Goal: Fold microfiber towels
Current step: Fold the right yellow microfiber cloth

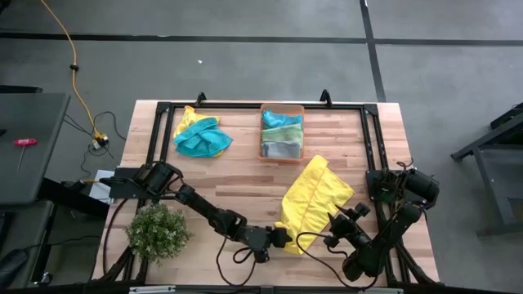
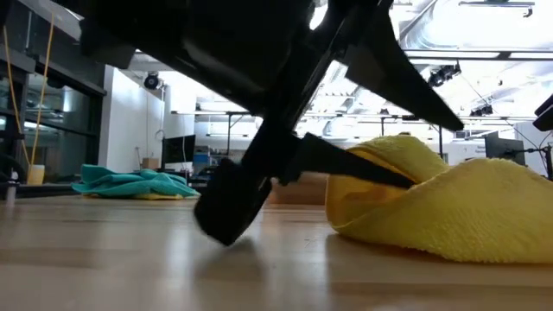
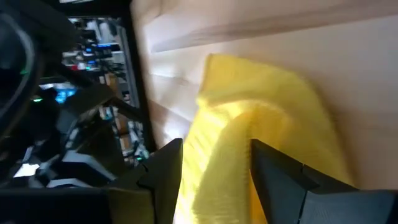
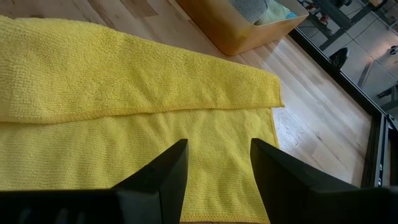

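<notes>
Yellow towel [image 1: 315,200] lies folded, long axis diagonal; left claw [image 1: 283,238] open at its near end, right claw [image 1: 343,223] released.

One yellow towel [image 1: 315,200], one teal towel pile [image 1: 202,136], one orange bin [image 1: 282,131], one plant [image 1: 158,231], two arms.

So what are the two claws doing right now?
Left tool: open at the yellow towel.
Right tool: open over the yellow towel, holding nothing.
</notes>
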